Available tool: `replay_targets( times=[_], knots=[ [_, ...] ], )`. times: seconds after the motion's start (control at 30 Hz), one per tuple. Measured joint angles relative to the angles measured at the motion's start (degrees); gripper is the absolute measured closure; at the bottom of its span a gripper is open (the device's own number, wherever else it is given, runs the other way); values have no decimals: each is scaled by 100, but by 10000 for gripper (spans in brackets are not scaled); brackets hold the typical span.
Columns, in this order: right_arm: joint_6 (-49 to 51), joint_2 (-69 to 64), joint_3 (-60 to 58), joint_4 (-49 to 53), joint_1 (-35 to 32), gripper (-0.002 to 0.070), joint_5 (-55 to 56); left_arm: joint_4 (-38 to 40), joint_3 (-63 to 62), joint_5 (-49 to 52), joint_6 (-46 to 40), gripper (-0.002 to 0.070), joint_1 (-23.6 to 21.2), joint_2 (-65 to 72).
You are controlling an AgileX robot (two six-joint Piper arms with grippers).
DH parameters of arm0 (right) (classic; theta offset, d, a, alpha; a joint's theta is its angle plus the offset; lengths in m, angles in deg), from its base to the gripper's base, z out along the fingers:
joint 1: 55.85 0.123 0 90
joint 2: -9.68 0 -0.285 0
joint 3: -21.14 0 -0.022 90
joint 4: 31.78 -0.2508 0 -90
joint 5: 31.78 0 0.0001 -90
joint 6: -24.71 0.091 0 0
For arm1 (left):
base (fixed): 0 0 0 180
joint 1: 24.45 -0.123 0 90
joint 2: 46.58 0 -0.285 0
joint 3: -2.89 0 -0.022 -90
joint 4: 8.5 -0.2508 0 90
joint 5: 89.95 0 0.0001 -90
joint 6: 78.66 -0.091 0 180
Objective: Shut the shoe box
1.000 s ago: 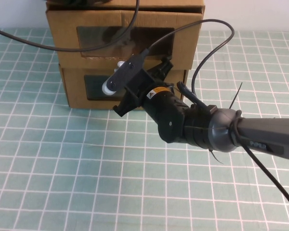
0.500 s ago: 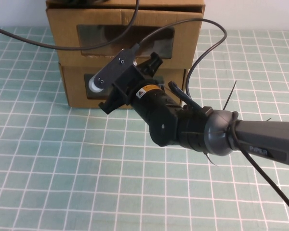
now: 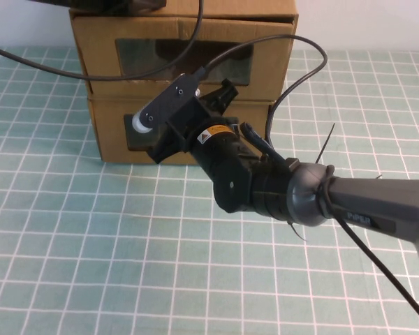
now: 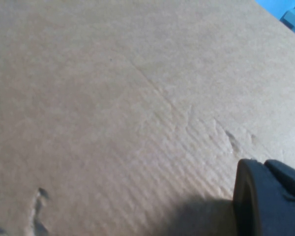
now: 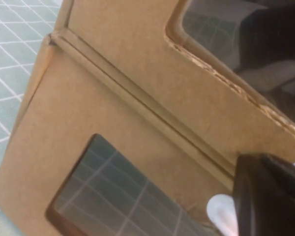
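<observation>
Two stacked cardboard boxes: the upper shoe box (image 3: 184, 52) and a lower box (image 3: 112, 132). Right gripper (image 3: 223, 98) meets their fronts, left gripper (image 4: 270, 199) rests atop; both are closed.

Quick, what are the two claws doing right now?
Left gripper: on top of the boxes, closed.
Right gripper: against the box fronts, closed.
</observation>
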Motion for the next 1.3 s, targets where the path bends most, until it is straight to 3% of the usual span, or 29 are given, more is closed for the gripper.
replay_targets(
  times=[0.3,0.63,0.77,1.03,1.17,1.3],
  knots=[
    [0,182,-10,404,-58,690,-864,0,0,20,0,680,0,-31],
    [-10,1516,-104,1285,-58,690,-4566,-216,48,591,22,680,0,-640],
    [187,2107,-109,1363,-58,690,-5441,-264,48,1048,22,680,0,-1046],
    [2170,3405,-109,2780,-104,690,-6287,-709,48,1892,365,680,0,-2174],
    [3456,4036,-109,3631,-386,690,-7013,-1278,48,2008,730,680,0,-2814],
    [4045,4558,-109,3892,-808,690,-7646,-1673,166,2032,1033,680,0,-3446]
  ],
)
